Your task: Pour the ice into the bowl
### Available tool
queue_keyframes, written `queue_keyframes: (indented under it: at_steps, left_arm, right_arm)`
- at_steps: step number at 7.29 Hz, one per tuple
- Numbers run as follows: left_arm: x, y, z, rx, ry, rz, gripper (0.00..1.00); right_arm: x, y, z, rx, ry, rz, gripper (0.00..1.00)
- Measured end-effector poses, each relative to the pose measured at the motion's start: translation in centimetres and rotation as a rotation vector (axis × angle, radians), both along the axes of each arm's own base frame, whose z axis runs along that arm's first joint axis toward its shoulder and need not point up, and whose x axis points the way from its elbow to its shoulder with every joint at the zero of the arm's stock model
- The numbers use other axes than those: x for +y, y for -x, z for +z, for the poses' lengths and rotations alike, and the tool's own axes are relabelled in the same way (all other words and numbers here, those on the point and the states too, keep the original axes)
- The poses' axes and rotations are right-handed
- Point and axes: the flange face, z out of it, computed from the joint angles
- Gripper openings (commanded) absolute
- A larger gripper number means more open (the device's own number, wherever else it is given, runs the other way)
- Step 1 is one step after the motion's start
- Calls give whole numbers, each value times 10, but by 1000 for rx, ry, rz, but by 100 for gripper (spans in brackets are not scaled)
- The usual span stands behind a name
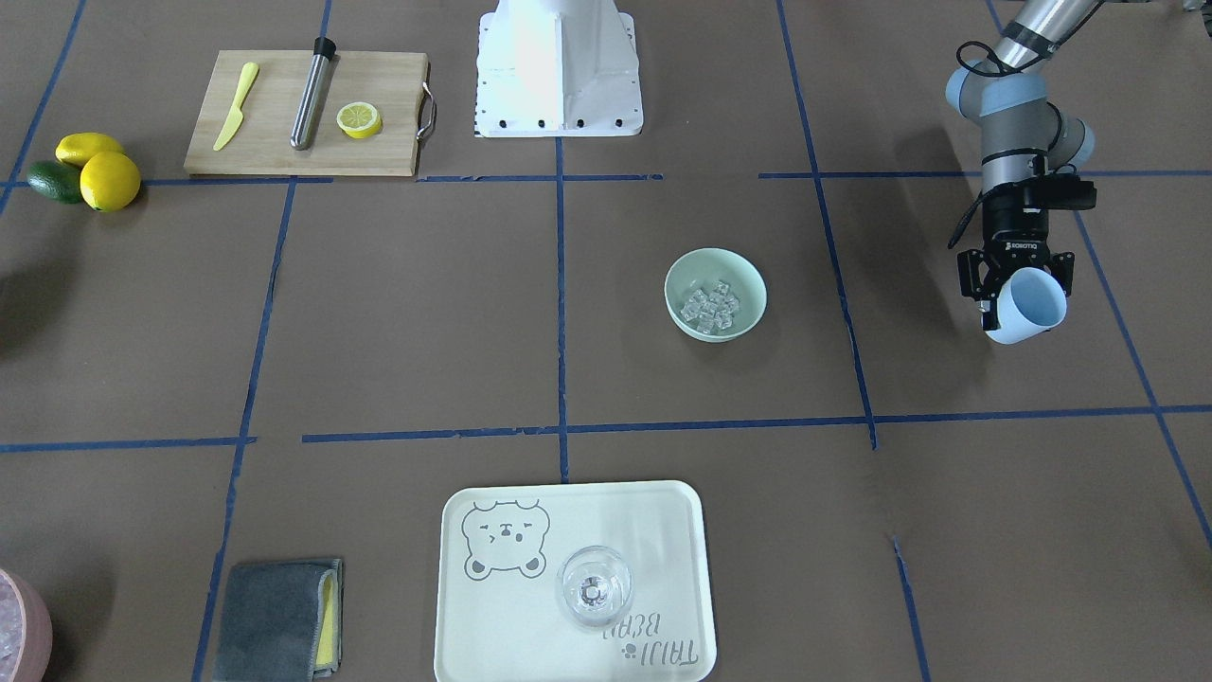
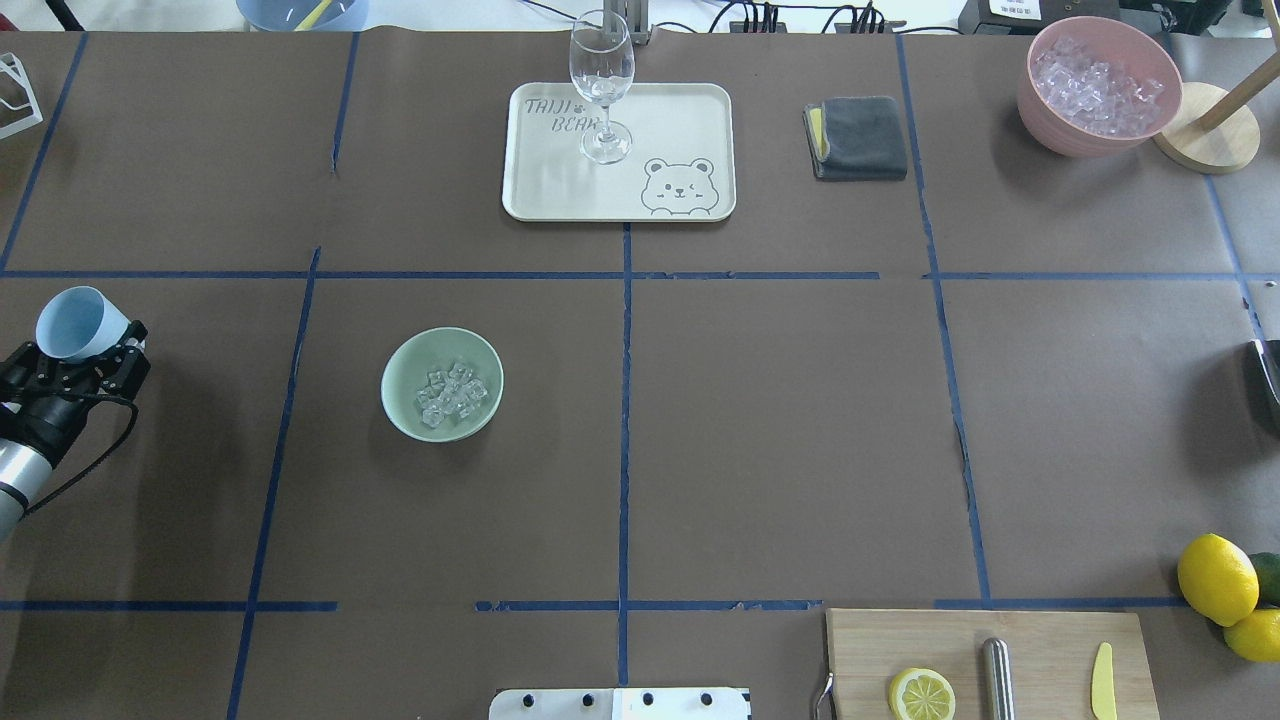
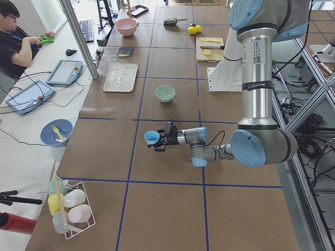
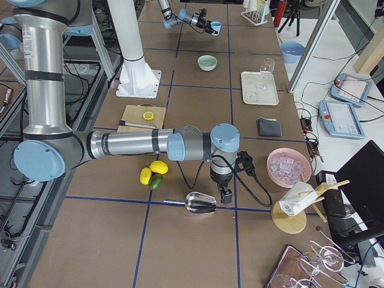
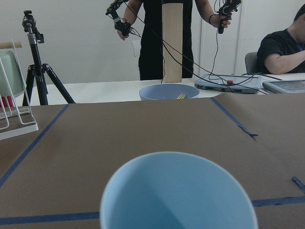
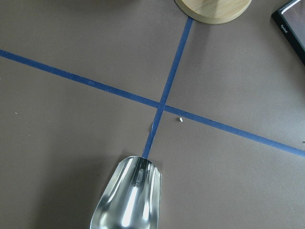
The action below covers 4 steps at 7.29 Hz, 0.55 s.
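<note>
Ice (image 2: 450,393) lay in the bowl (image 2: 398,372); pouring judged complete. Left gripper (image 1: 1015,286) pinched the empty cup (image 1: 1032,305), well apart from the bowl. Right gripper (image 4: 225,195): jaws open.

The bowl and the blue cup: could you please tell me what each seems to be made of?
The bowl: mint-green, smooth matte, opaque; likely plastic or melamine, possibly ceramic. The blue cup: pale blue, matte, thin-walled, no glare; probably plastic.

Left tool (image 1: 1018,294) gripping blue cup (image 1: 1030,311), right tool (image 4: 225,193) pointing down
</note>
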Motion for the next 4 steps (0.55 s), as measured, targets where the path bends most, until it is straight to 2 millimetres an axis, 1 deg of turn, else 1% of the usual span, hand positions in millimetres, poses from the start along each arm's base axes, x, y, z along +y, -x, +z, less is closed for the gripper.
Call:
queue_keyframes:
  at_steps: [1,2,3,4]
  left_arm:
    - [4,-5,0,2,1,12,21]
    - [8,-9,1,1,2,24,27]
    - [10,-12,2,0,3,32,44]
    - [13,-14,3,-1,4,40,70]
  right_arm:
    - [0,0,0,0,2,3,100]
    - [0,0,-1,0,3,5,100]
    - [0,0,-1,0,3,6,100]
    - [0,0,-1,-1,4,7,100]
